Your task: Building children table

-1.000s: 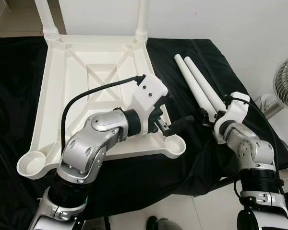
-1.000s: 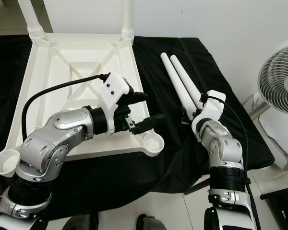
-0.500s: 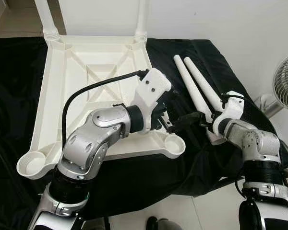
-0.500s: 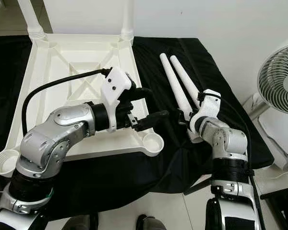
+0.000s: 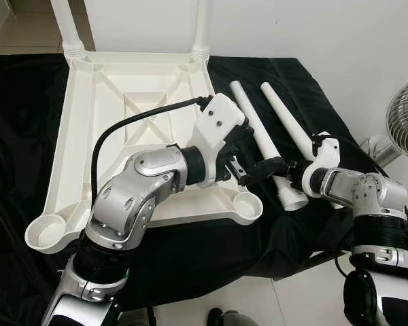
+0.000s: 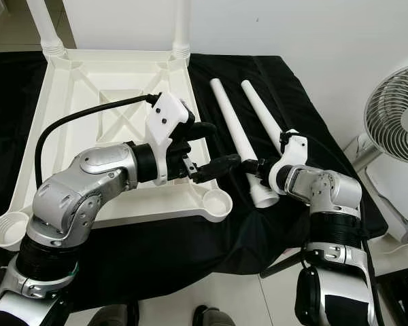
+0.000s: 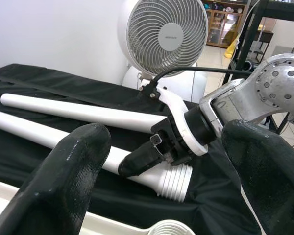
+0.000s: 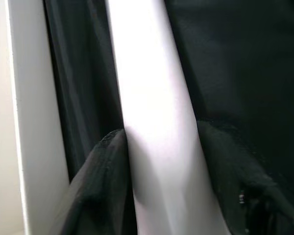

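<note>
1. a white table leg (image 6: 239,139) is pinched between the right gripper (image 6: 256,166) fingers, on the black cloth (image 6: 306,122) beside the upturned tabletop (image 6: 88,88).
2. the left gripper (image 6: 211,153) fingers are held spread, just beside it.

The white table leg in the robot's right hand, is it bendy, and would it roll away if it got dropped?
Probably not bendy: the white table leg stays straight though the right hand grips it only near its ribbed end. It is round and smooth, so it could roll, but the soft black cloth would likely slow it. It looks like hollow plastic, so probably light.
</note>
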Motion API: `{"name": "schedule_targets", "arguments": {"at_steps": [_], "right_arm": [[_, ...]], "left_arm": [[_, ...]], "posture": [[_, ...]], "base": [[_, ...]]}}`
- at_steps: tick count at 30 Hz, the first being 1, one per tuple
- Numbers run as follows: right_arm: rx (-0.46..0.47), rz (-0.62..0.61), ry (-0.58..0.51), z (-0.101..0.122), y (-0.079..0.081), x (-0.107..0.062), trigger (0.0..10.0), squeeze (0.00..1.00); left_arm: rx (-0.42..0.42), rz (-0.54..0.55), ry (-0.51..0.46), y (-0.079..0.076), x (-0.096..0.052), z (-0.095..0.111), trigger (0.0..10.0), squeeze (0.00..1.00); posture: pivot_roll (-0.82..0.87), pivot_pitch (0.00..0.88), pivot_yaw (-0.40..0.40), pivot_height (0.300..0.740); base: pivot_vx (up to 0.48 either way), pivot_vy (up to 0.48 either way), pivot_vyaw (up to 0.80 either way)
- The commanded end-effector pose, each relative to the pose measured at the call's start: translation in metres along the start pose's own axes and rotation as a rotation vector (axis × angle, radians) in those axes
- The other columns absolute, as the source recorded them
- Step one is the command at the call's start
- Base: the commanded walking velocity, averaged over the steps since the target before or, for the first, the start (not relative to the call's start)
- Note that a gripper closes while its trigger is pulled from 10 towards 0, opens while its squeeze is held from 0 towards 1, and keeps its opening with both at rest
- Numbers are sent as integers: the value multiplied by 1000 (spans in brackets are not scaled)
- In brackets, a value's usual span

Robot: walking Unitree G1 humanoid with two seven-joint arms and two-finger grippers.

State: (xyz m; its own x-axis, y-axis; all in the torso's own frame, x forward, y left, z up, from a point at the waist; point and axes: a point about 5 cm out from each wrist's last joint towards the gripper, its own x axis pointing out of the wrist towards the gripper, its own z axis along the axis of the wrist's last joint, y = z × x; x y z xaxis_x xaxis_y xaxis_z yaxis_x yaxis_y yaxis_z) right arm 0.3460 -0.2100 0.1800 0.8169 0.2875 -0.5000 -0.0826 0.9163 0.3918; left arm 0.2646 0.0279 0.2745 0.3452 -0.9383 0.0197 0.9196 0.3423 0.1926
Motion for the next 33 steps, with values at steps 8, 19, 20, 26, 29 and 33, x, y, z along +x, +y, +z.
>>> {"name": "schedule_targets", "arguments": {"at_steps": [8, 19, 20, 26, 29, 33], "right_arm": [[78, 66, -3, -6, 2, 5, 0, 0], [-41, 185, -243, 24, 16, -10, 10000, 0], [-41, 185, -243, 24, 16, -10, 10000, 0], [-102, 223, -388, 41, 19, -23, 10000, 0], [-164, 247, -511, 45, 25, -29, 10000, 0], [-213, 267, -580, 44, 31, -32, 10000, 0]], "left_arm": [[-9, 92, -17, 10, 3, 3, 10000, 0], [-34, 164, -34, 24, 1, 6, 10000, 0], [-34, 164, -34, 24, 1, 6, 10000, 0], [-140, 132, -64, 26, 2, 5, 10000, 1000], [-182, 118, -62, 29, 3, 2, 10000, 1000], [-207, 128, -43, 33, 6, -3, 10000, 608]], "posture": [[46, 174, -81, 740], [46, 166, -83, 740], [46, 166, -83, 740], [40, 164, -84, 740], [40, 164, -83, 740], [40, 161, -78, 740]], "base": [[0, 0, 0], [0, 0, 0], [0, 0, 0], [0, 0, 0], [0, 0, 0], [0, 0, 0]]}}
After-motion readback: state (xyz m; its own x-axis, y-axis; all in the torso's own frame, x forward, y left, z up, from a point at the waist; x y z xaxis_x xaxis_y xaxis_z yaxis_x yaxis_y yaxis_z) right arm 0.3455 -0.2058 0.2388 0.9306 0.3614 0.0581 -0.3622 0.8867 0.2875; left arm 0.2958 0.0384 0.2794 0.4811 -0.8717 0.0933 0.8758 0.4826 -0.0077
